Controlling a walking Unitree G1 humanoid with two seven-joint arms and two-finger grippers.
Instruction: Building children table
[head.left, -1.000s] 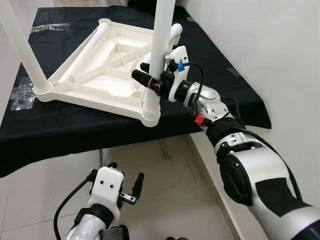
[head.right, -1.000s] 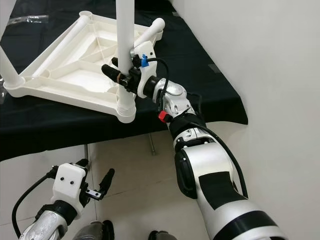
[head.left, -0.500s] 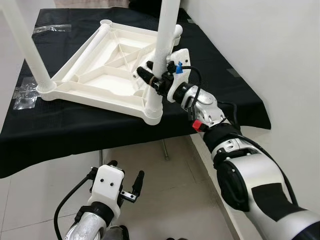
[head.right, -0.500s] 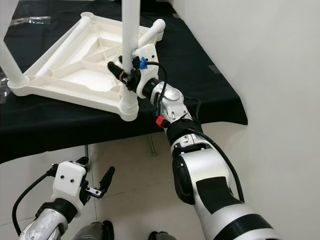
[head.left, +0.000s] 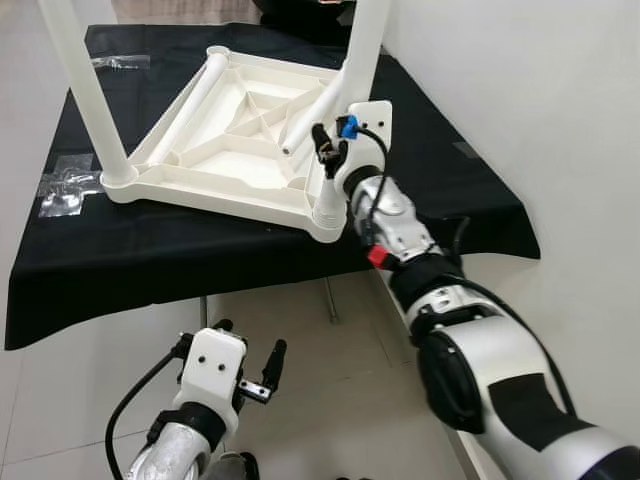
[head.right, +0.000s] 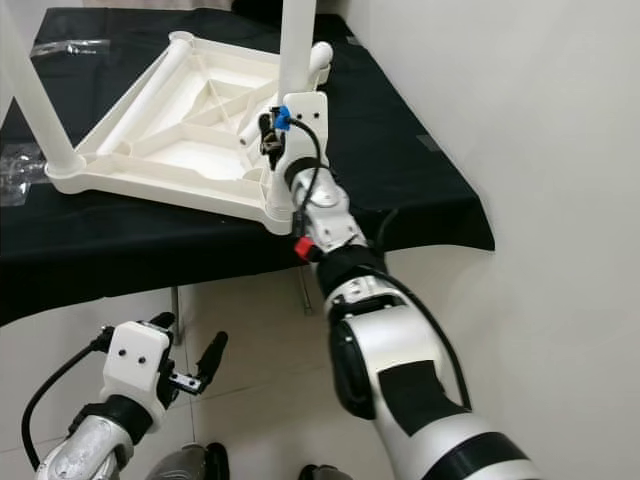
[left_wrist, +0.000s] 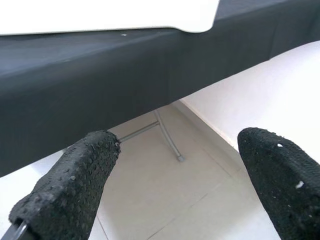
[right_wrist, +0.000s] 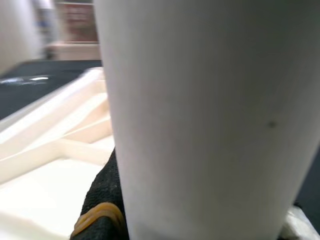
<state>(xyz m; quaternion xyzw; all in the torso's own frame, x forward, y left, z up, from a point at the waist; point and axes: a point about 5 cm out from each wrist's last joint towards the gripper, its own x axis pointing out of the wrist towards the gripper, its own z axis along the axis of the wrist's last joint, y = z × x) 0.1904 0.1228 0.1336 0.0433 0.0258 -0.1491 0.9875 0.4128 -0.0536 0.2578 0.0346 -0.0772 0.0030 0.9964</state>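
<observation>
One leg (head.left: 362, 70) gripped by right tool (head.left: 322, 160), now rotated behind it.

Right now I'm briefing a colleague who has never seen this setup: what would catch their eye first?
The upturned white tabletop lying on the black-covered table, ribs up, with two legs standing in its near corners. The right gripper is clamped on the right-hand leg just above its corner socket. The left gripper hangs open and idle over the tiled floor, in front of the table's edge.

bright, even indoor light | soft shadows | head views sharp | right wrist view blurred
</observation>
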